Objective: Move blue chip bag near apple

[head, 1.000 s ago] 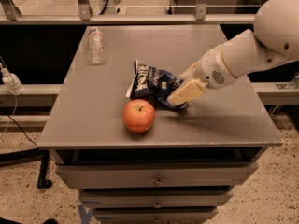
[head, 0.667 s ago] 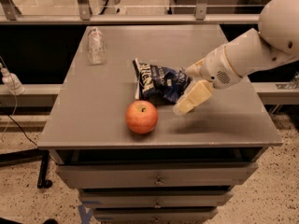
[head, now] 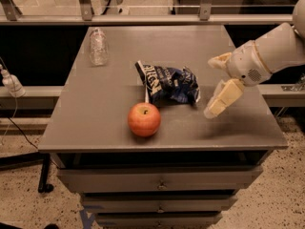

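Observation:
The blue chip bag (head: 169,84) lies crumpled near the middle of the grey table (head: 95,118), dark navy with white lettering. The apple (head: 144,119), red-orange with a short stem, sits just in front of the bag's left end, almost touching it. My gripper (head: 210,88) hangs above the table to the right of the bag, a short gap away from it. Its two pale fingers (head: 223,98) are spread apart and hold nothing. The white arm (head: 271,51) comes in from the right edge.
A clear plastic bottle (head: 98,46) stands at the table's back left. The table tops a cabinet with drawers (head: 159,184). A metal rail (head: 143,7) runs behind the table. A cable and plug (head: 10,84) hang at the left.
My gripper has let go of the chip bag's right end and drawn back to the right, fingers opening. The bag stays by the apple.

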`<state>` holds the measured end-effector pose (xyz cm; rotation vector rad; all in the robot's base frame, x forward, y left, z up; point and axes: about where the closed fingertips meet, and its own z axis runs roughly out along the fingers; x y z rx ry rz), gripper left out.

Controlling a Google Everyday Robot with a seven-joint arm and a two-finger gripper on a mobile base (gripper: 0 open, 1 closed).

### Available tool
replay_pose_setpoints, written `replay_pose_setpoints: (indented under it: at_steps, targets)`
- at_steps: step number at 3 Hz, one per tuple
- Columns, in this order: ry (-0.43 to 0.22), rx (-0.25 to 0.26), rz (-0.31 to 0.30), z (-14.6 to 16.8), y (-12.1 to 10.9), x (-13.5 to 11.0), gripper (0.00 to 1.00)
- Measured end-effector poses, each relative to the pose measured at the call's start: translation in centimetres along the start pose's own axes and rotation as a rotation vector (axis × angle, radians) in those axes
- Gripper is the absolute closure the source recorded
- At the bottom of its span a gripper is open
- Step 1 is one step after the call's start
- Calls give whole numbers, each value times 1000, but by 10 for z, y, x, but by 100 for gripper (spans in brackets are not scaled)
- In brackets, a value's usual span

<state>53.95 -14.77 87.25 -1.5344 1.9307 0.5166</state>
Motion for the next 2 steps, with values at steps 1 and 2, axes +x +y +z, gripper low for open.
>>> replay_pose_setpoints:
  at_steps: [1,2]
  targets:
    - [-32,30,-66,-37,-25,33,0]
    - [-45,55,-102,-48,-35,27,0]
